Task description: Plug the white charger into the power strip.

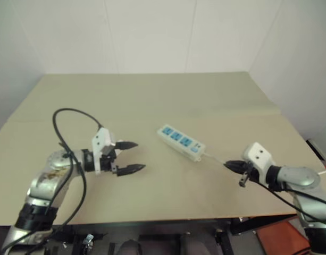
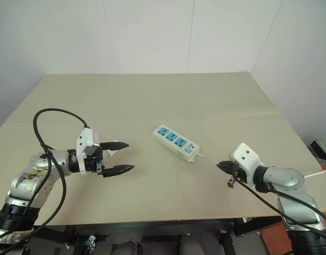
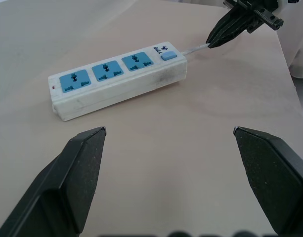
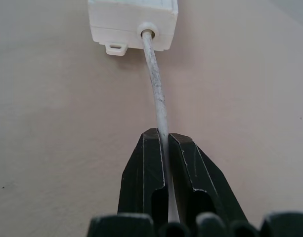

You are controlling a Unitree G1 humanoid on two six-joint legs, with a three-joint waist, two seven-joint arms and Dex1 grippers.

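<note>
The power strip was cut off by the right wrist view's edge; its cord was partly hidden between the right fingers.

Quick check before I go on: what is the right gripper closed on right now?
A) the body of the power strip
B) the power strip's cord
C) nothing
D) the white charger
B. In the right wrist view the right gripper has its black fingers pinched on the thin white cord, which runs out of the end of the power strip.
</note>
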